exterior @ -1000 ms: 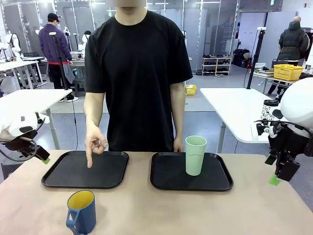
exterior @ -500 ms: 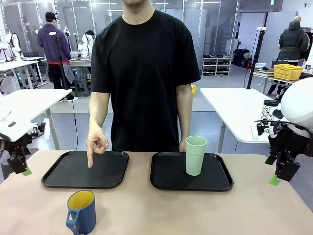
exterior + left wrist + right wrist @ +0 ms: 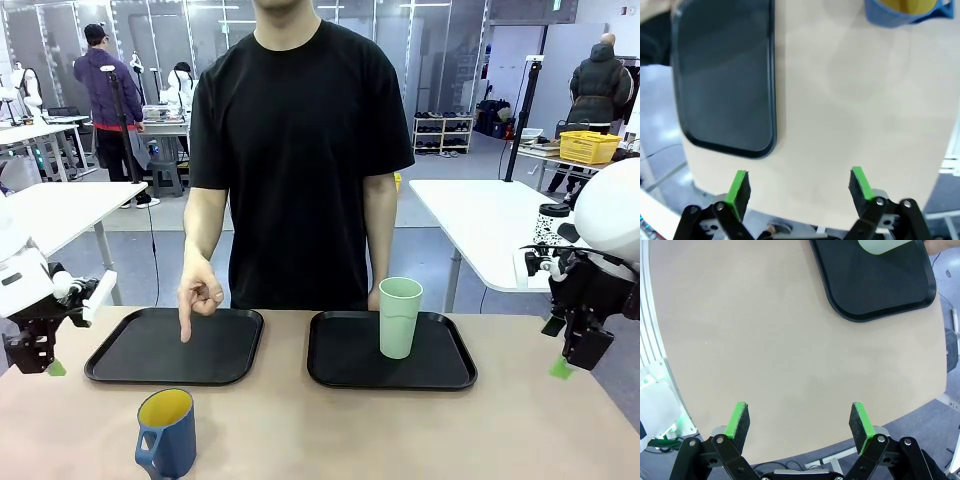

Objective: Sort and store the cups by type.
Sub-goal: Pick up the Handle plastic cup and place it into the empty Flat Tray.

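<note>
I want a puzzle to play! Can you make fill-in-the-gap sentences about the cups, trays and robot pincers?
The tumbler on the right tray is pale ___.
The mug is blue outside and ___ inside.
The hand ___ down at the left tray.
The left pincer and right pincer both stand ___.
Missing words: green, yellow, points, open.

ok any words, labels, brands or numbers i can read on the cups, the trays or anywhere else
No text can be read.
The blue mug and the mint-green tumbler are plain, with no print.
The left tray and the right tray are plain black.
Anything in the room behind is too small to read.
</note>
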`<state>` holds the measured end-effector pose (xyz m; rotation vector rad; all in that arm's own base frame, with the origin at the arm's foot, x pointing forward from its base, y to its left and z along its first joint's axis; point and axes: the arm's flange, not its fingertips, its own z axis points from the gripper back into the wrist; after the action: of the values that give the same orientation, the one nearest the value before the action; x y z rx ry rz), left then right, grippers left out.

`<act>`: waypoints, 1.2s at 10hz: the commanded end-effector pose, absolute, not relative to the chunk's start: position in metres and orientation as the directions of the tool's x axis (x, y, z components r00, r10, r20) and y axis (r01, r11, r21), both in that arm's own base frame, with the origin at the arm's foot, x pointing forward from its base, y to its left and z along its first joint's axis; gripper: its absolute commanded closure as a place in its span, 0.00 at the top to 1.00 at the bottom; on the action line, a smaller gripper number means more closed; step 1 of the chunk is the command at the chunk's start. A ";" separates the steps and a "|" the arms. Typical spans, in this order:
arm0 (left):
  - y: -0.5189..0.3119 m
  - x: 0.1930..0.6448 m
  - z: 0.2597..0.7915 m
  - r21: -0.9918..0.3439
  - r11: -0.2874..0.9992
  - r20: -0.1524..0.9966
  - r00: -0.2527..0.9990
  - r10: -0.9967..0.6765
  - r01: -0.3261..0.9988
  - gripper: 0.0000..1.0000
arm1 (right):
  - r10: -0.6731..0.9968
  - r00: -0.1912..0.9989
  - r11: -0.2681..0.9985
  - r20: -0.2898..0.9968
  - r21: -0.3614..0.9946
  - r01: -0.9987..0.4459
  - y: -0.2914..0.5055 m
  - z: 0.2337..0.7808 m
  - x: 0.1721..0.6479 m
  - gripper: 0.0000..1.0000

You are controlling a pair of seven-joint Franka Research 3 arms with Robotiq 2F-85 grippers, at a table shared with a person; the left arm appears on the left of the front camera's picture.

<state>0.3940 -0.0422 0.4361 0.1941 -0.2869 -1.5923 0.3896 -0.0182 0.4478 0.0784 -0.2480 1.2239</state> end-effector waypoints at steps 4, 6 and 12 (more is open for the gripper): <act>-0.042 0.394 0.436 0.301 -0.026 0.053 -0.044 -0.998 0.953 1.00 | 0.916 0.336 0.358 0.218 -0.072 -0.931 -0.017 0.448 0.388 1.00; -0.042 0.394 0.436 0.301 -0.026 0.053 -0.044 -0.998 0.953 1.00 | 0.916 0.336 0.358 0.218 -0.072 -0.931 -0.017 0.448 0.388 1.00; -0.018 0.405 0.390 0.263 -0.174 0.443 -0.279 -0.852 0.949 1.00 | 0.916 0.336 0.358 0.218 -0.072 -0.931 -0.017 0.448 0.388 1.00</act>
<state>0.3994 -0.0332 0.4057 -0.1257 -0.5446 -1.7567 0.3896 -0.0181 0.4477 0.0797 -0.2489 1.2247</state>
